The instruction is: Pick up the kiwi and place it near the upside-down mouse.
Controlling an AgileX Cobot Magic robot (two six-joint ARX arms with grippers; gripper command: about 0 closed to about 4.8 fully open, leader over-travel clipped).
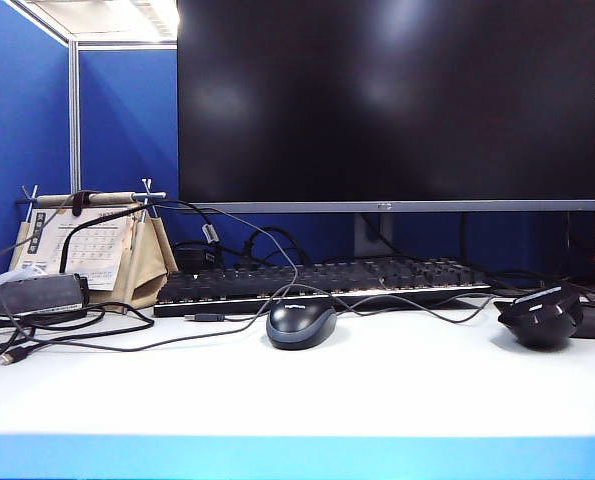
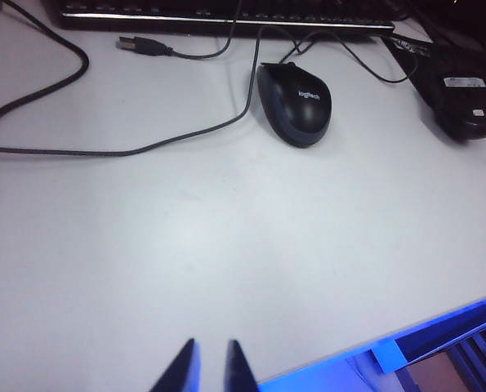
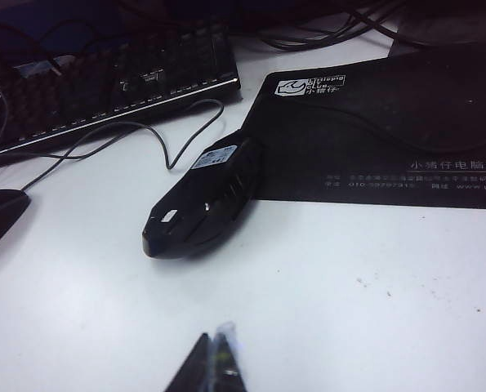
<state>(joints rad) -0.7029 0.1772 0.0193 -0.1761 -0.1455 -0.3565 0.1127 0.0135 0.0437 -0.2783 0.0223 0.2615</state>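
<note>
The upside-down mouse [image 1: 542, 315] is lying belly-up on the white desk [image 1: 377, 385], at the right side of the exterior view, its label and underside facing upward. In the right wrist view the same mouse [image 3: 202, 204] is resting with one end against the edge of a black mouse pad [image 3: 390, 131], and the other mouse's cable is looping back toward the keyboard [image 1: 317, 282]. The kiwi is not appearing in any of the three views.

The right gripper [image 3: 212, 366] is hovering above bare desk near the upside-down mouse, its two fingertips pressed together and holding nothing. The left gripper [image 2: 207, 367] is hanging over the desk's near edge, well apart from both mice, its fingers standing slightly apart with a narrow gap between them and nothing in it.

A dark blue-grey mouse [image 1: 301, 323] is sitting right way up just in front of the keyboard, near the middle of the desk. A large dark monitor [image 1: 387, 100] is looming behind, and a desk calendar [image 1: 97, 245] is standing at far left among loose cables [image 1: 127, 340].
</note>
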